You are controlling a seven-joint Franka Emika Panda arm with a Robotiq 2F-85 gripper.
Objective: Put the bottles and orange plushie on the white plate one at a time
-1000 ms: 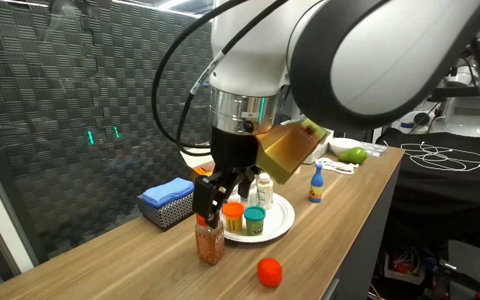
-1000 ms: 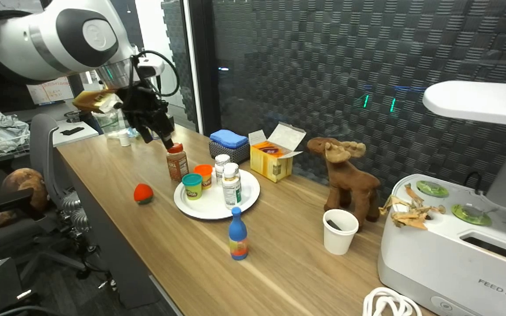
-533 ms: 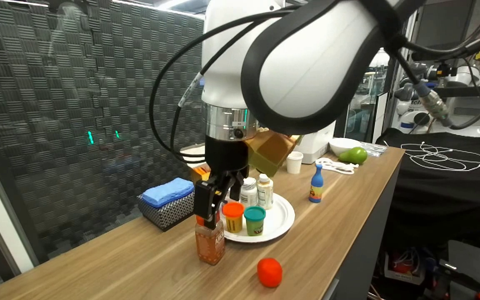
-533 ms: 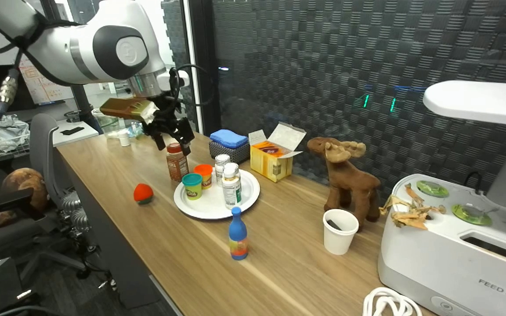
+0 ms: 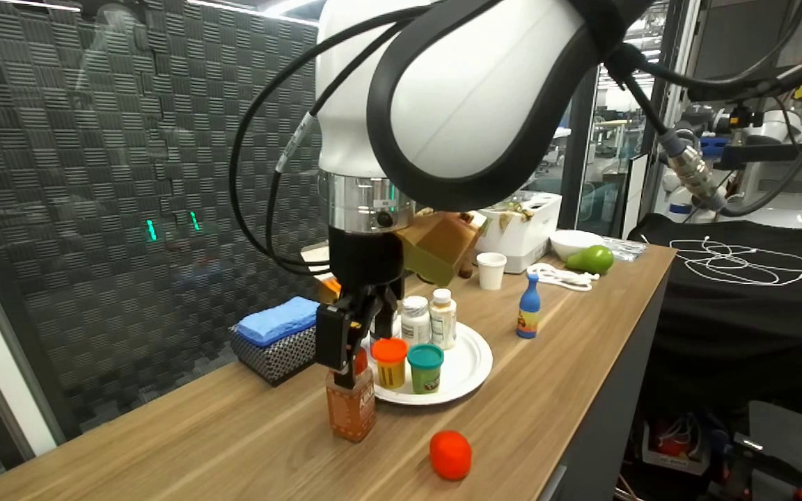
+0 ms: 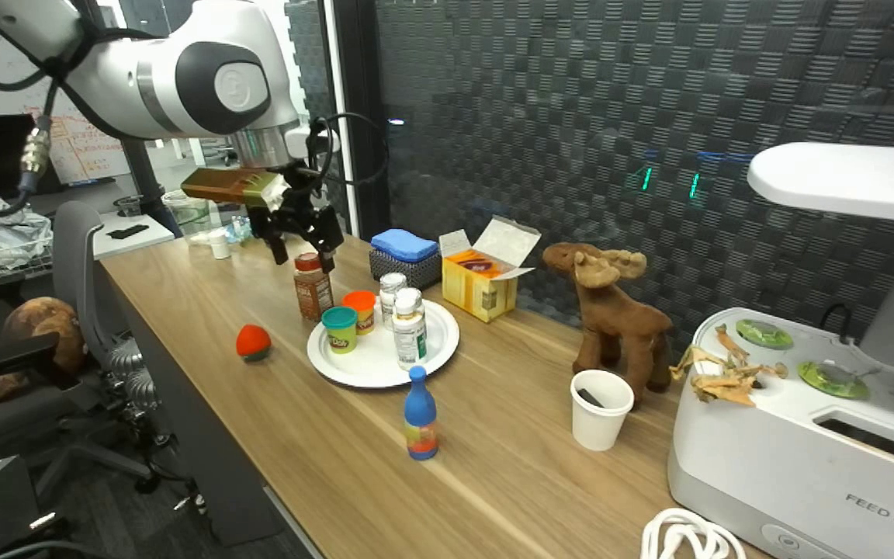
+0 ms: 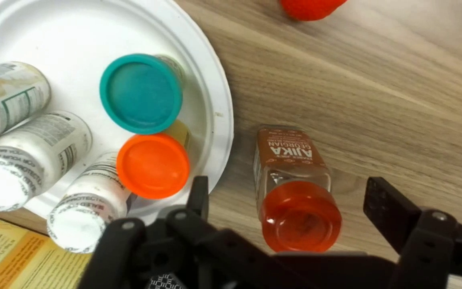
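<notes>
"The jaws stand wide apart and hold nothing. From the wrist, the red cap (image 7: 301, 218) of the brown bottle (image 7: 295, 172) shows between them."

"Where does that bottle stand?"

"On the tabletop (image 5: 248, 445), just beside the white plate (image 5: 467, 369) and not touching it. In an exterior view it is at the plate's near left."

"How do you expect it to handle?"

"Stiff, I'd guess, with some weight to it, and its smooth walls could slip. I'd take it squarely across two flat sides, just below the red cap, so that the grip doesn't twist the top."

"And which way does it point?"

"Cap up, long axis upright, no lean that I can see. The lettered face turns toward the side where the orange plushie (image 5: 450, 455) lies."

"What about the plushie?"

"It's on the tabletop too, nearer and to the right of the bottle, well apart from the jaws. Probably light and soft, so a gentle squeeze round its middle should do. It's roundish, with no clear long axis to line up with."
</notes>
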